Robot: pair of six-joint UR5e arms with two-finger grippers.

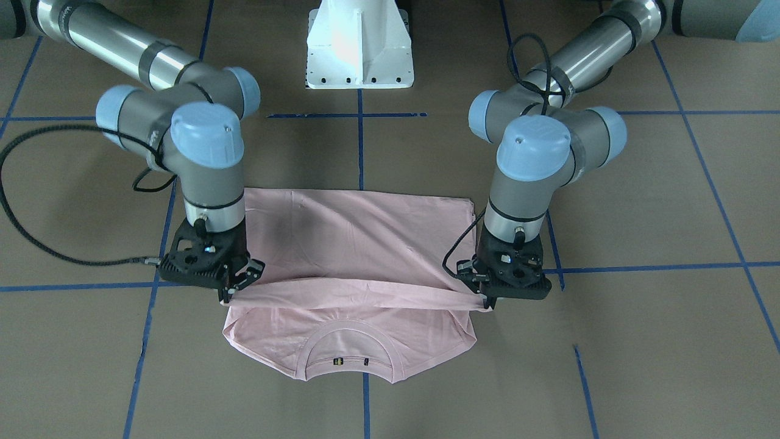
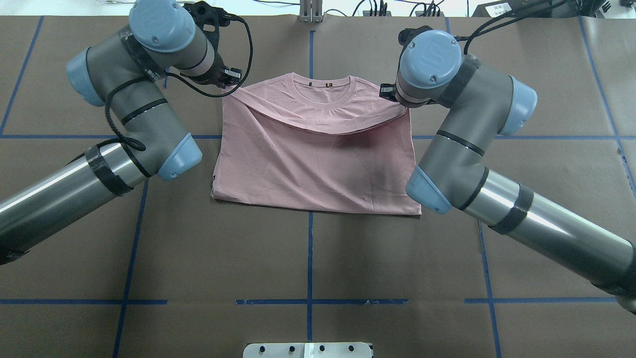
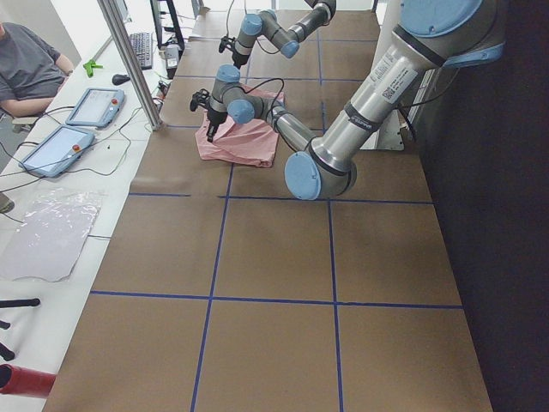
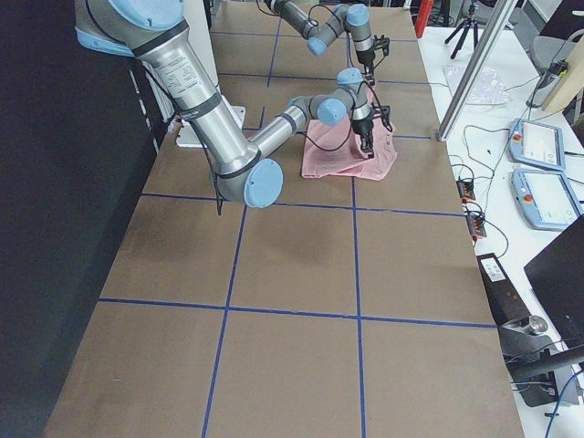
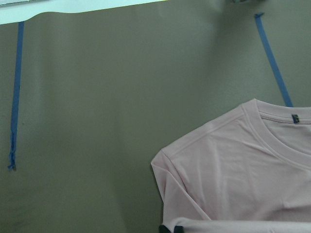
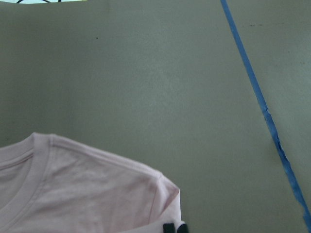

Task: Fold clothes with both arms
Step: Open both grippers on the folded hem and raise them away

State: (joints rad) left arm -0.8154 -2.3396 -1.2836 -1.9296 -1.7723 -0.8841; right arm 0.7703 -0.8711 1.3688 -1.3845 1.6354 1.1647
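— Where is the shirt, starting from our side of the table?

— We take 12 o'clock as pointing away from the white base (image 2: pixel 308 349). The pink shirt (image 2: pixel 318 169) lies in the middle of the brown table (image 2: pixel 223 248), across the blue tape line (image 2: pixel 309 258) that runs from 6 to 12 o'clock. Its nearest edge, at 6 o'clock, is a straight fold lying flat on the table.

— And the grippers?

— They are further out. We see the left gripper (image 1: pixel 489 300) at about 10 o'clock of the shirt and the right gripper (image 1: pixel 230 296) at about 2 o'clock. Each has its fingers pinched together on an end of the shirt's loose edge.

— Is that edge on the table?

— No, it is held up. It stretches between the two grippers as a band and sags a little in the middle, above the chest of the shirt.

— What lies beyond the band?

— The shoulders and the ribbed collar (image 2: pixel 325 92) lie flat at 12 o'clock, past both grippers. Both wrist cameras look down on a shoulder and part of the collar.
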